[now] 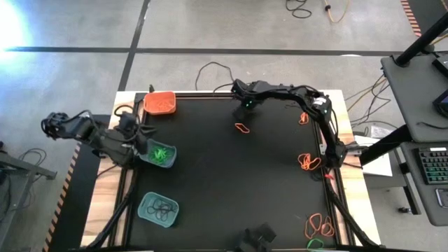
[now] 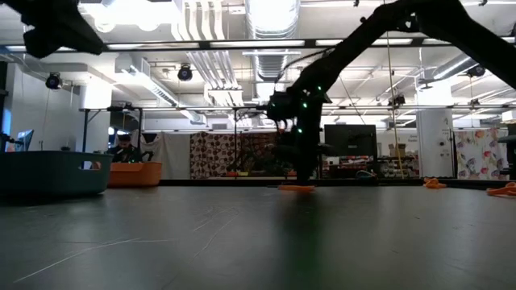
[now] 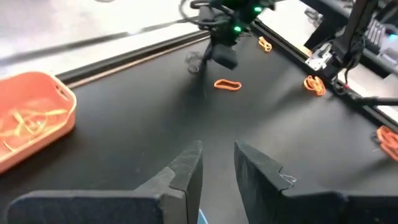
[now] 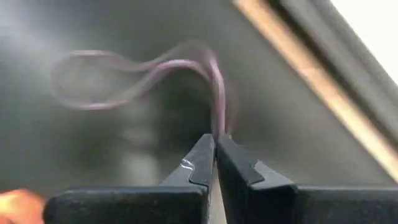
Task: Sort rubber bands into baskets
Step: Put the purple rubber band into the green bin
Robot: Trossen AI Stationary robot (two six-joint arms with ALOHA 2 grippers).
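Right hand (image 4: pixel 215 144): fingers pinched shut on one thin rubber band (image 4: pixel 143 71), near the worktop's (image 1: pixel 231 175) far edge, just beyond the loose orange band (image 1: pixel 242 128). Left hand (image 3: pixel 217 163), narrowly parted, hovered over the green-band basket (image 1: pixel 159 155). You did best lifting straight up, so the loop stayed caught.

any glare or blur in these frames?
High view: blown-out glare at the top-left corner. Low view: bright ceiling lights silhouette the arms. Right wrist view: the thin dark rubber band pinched in the right gripper is smeared by blur.
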